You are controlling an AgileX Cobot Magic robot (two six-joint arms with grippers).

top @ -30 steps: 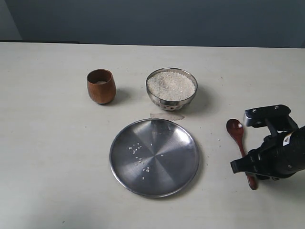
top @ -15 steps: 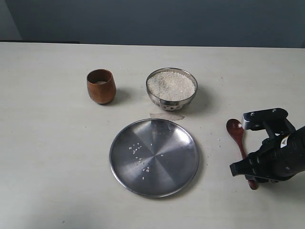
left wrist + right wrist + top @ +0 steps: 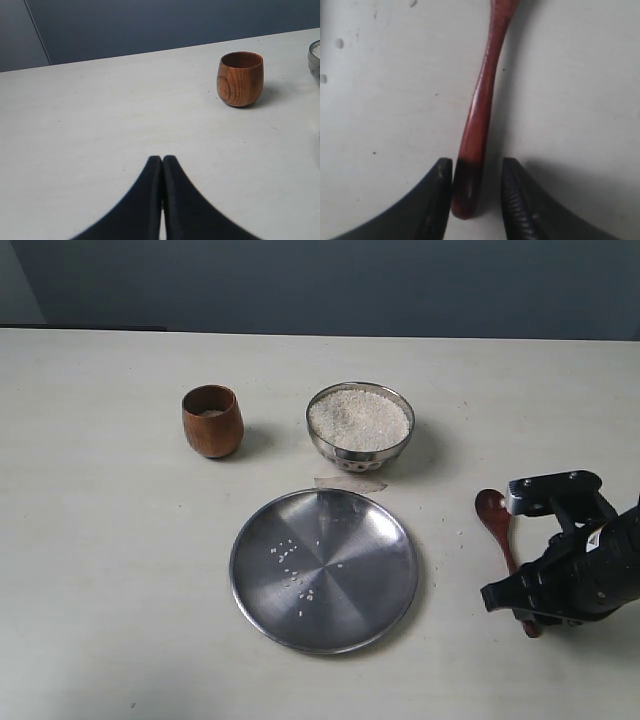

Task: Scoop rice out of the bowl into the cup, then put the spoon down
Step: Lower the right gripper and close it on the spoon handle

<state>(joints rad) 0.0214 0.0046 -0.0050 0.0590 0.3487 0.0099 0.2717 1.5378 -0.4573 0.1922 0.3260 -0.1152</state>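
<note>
Pale, off-white desk (image 3: 100, 590) runs back to a dark blue-grey wall. Farthest left, seen only by its own wrist camera, the left end effector (image 3: 162, 167) hangs over bare desk with its two dark fingers pressed together and nothing between them. Ahead of it the brown wooden cup (image 3: 212, 421) stands upright; whether the pale patch inside it is rice cannot be told. To the cup's right, well apart, sits the steel bowl (image 3: 360, 454), heaped nearly to the rim with white rice (image 3: 359, 420). In front of the bowl and near it lies a wide flat steel plate (image 3: 370, 610) with a few loose grains (image 3: 290, 558) scattered left of its centre. Further right the spoon (image 3: 494, 512) lies flat on the desk, oval bowl toward the back and slim handle running forward. The right end effector (image 3: 476, 172) is down over the handle's end, partly open, with a finger on either side — one finger looks to be against the wood, the other just beside it with a thin gap, so the spoon is straddled rather than clamped.
</note>
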